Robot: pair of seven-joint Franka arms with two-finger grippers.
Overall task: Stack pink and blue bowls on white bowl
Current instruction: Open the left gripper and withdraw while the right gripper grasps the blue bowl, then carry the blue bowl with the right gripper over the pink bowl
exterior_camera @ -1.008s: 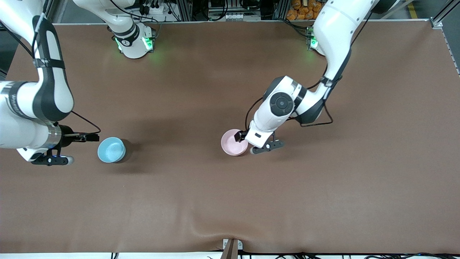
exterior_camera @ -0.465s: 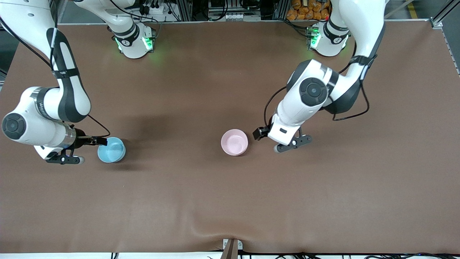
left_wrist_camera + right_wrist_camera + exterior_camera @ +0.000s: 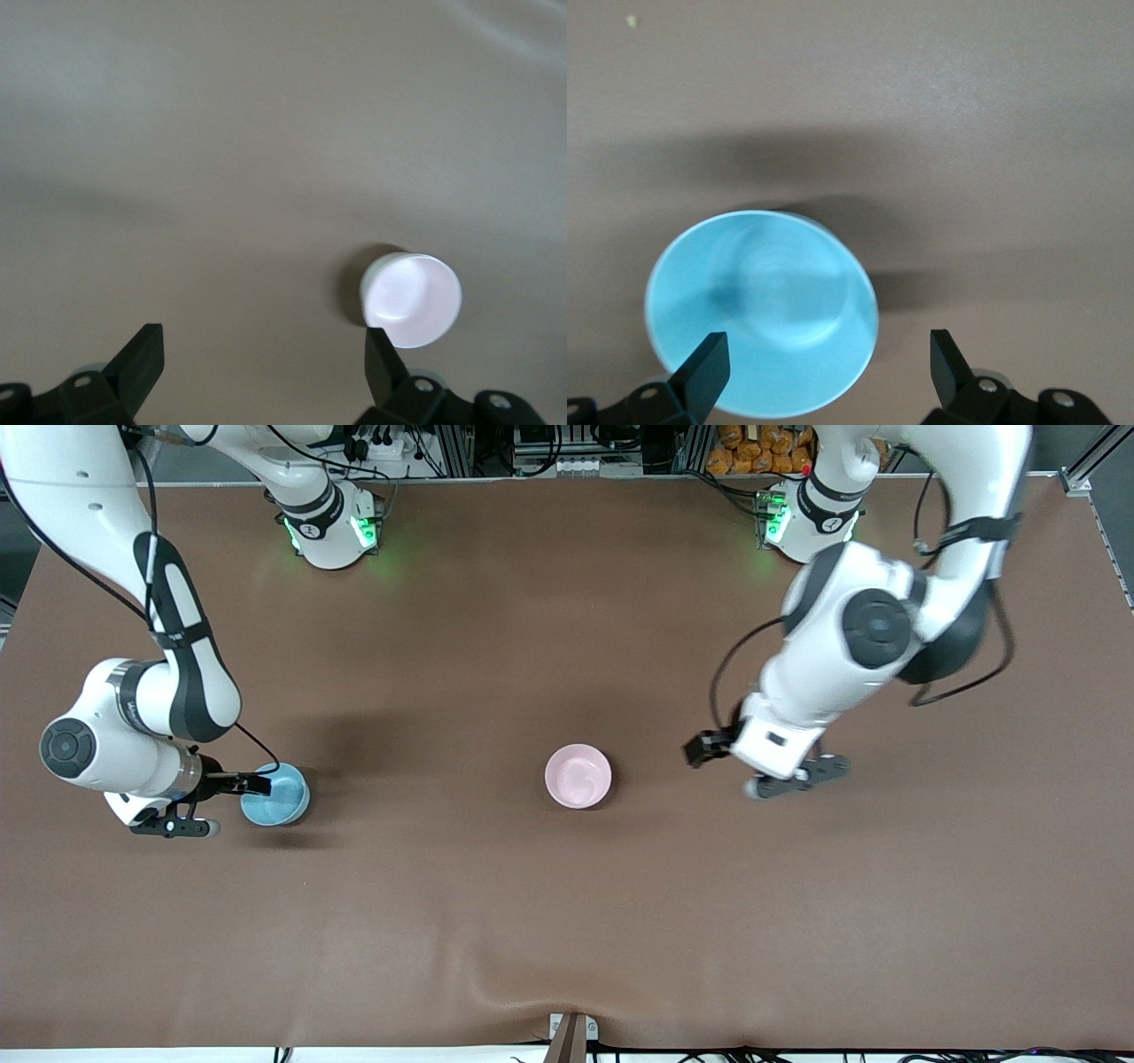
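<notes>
The pale pink bowl (image 3: 578,776) stands upright near the middle of the table; it also shows in the left wrist view (image 3: 412,299). The white bowl does not show apart from it. The light blue bowl (image 3: 275,794) stands upright toward the right arm's end. My right gripper (image 3: 190,824) is open and low beside the blue bowl. In the right wrist view the gripper (image 3: 826,350) has part of the blue bowl (image 3: 762,310) between its fingers. My left gripper (image 3: 793,779) is open and empty over bare table, apart from the pink bowl, toward the left arm's end. It also shows in the left wrist view (image 3: 263,354).
The brown table mat (image 3: 567,921) has a small crease near its edge closest to the front camera. Both arm bases stand along the edge farthest from the front camera.
My left gripper has drawn away from the pink bowl toward the left arm's end of the table. My right gripper has moved in close to the blue bowl. Neither bowl has moved.
</notes>
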